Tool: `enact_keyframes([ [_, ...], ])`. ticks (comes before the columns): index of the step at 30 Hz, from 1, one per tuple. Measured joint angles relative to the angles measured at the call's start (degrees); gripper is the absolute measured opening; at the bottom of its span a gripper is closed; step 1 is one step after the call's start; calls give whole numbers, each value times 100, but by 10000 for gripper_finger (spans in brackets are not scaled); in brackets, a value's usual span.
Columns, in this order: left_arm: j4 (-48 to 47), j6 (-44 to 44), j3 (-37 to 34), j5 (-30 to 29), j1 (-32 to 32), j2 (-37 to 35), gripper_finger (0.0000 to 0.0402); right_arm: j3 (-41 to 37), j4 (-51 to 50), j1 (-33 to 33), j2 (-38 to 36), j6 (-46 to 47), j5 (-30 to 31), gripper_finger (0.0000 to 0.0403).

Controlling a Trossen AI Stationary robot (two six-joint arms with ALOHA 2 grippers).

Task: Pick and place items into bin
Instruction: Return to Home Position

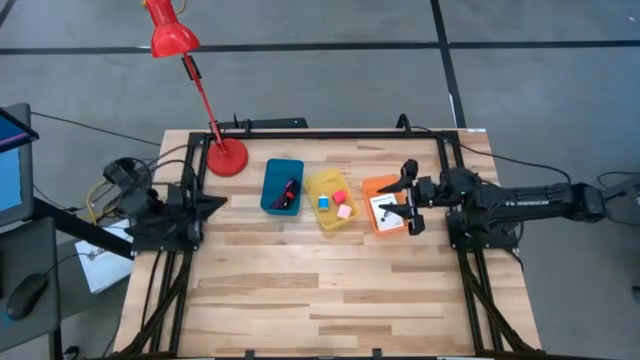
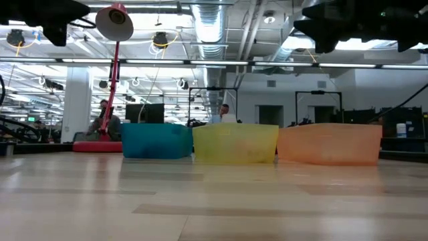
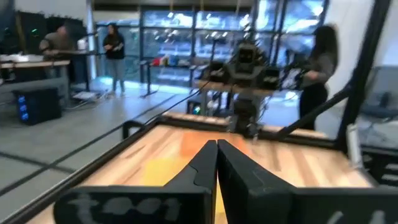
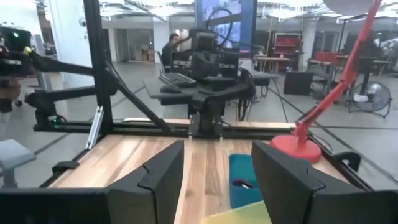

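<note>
Three bins stand in a row on the wooden table: a blue bin, a yellow bin and an orange bin. Every item in view is already inside one. The dark red cord lies in the blue bin. The light-blue block, red block and pink block lie in the yellow one, and the white card lies in the orange one.

The right gripper hangs over the orange bin's outer edge with its fingers partly spread and nothing between them. The left gripper waits at the table's left side, fingers pressed together and empty.

The main risk is in the right arm's retreat. If it pulls back low, a spread finger could catch the orange rim and drag or tip the light bin, spilling the card. Lifting clear first would avoid that.

No brand or label can be read on the bins or their contents. The card's black mark is too small to make out.
</note>
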Motion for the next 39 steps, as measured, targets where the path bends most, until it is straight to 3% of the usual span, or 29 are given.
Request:
enact_keyframes([
  [5,1601,597,-693,677,0,-2,0,0,253,96,316,-170,-7,182],
  [7,1936,799,-857,674,0,-2,0,0,262,44,294,-316,-14,182],
  [11,1955,877,-703,301,0,-2,0,0,-248,-354,-205,-121,-41,182],
  [14,1735,879,-533,277,0,-5,0,-83,-990,-661,-846,177,-503,182],
  [19,1548,703,-520,210,0,-2,0,-1262,1076,-689,-1165,8,-1895,182],
  [21,1539,597,-519,152,0,-2,0,-1728,1531,-773,-1362,231,-1828,182],
  [27,1412,706,-515,48,2,-2,0,-1733,1066,-889,-1619,706,-1652,182],
  [33,1244,585,-515,-631,5,-4,0,-1729,635,-896,-1793,584,-1646,182],
  [39,2151,1526,-405,12,-7,-11,0,-1727,323,-877,-2206,859,-1804,182],
])
